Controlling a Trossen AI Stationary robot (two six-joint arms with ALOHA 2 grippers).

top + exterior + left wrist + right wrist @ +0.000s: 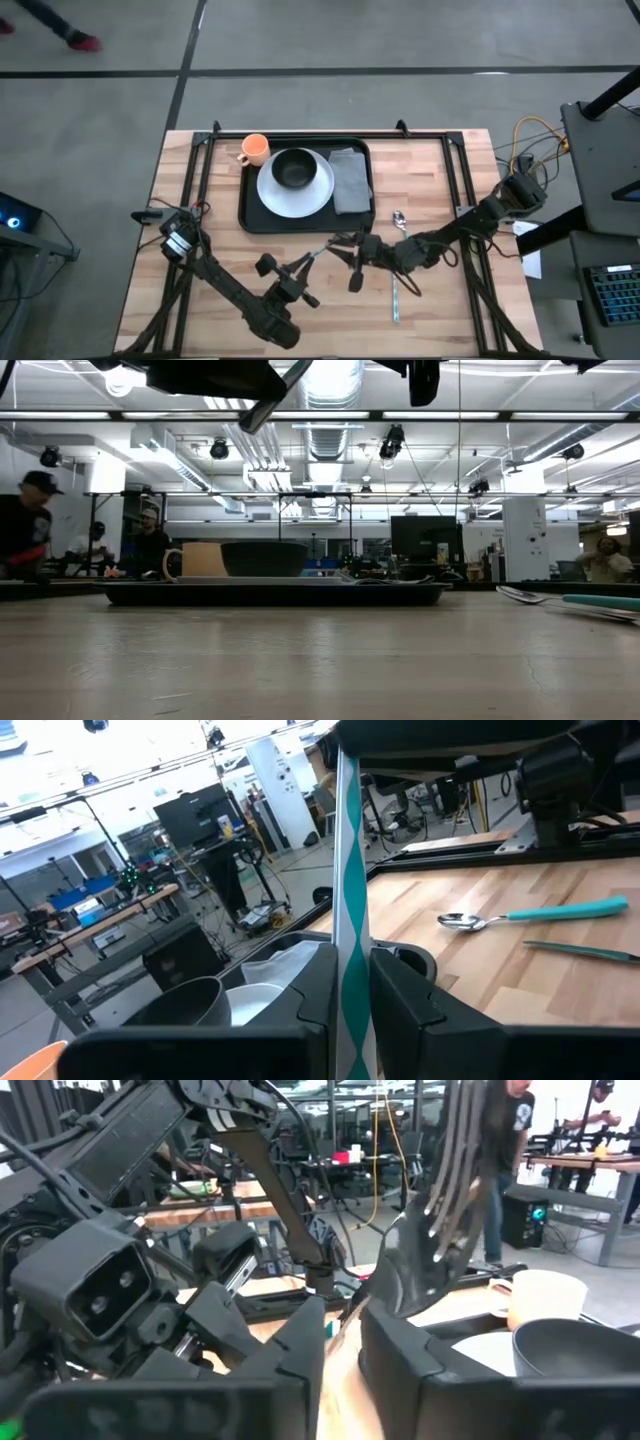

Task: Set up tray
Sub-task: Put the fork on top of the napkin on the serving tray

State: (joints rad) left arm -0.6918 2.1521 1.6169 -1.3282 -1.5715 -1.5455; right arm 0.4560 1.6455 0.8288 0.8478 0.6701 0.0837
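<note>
Black tray (305, 222) far | left gripper (322, 250) raised near it, clenched on teal-patterned utensil (349, 910) | right gripper (352, 262) alongside, closing on fork (452, 1170)

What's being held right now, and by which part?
A fork: the left gripper is shut on its teal-and-white handle. Its tined end reaches the right gripper; whether that one grips too cannot be told.

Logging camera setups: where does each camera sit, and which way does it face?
High: overhead, straight down on the tray; both arms show.
Low: table height, level across to the tray and room; arm parts at top.
Left wrist: past the left claw, shut on a fork, toward the spoon.
Right wrist: past the right claw toward the bowl.
Shared: bowl in all four.
</note>
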